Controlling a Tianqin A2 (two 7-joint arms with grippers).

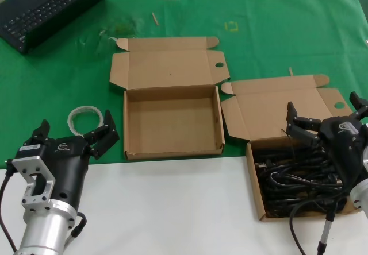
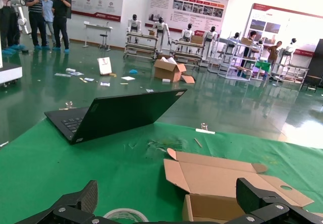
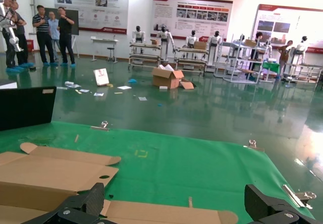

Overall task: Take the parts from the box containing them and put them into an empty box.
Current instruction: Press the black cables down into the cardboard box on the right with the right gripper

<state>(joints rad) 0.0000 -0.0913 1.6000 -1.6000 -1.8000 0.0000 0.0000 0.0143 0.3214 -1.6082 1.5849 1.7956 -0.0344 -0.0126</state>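
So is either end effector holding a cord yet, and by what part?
No. Both are open and hold nothing. The right end effector hovers over the cords in their box; the left end effector sits near the empty box.

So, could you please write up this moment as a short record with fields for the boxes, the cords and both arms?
source box: open cardboard box at the robot's right, on the white surface
parts: black power cords piled inside it, none moved yet
empty box: open cardboard box in the middle, on the green mat, nothing in it
right tool: open, above the cords
left tool: open, at the robot's left near a whitish roll of tape
other: laptop at the far left
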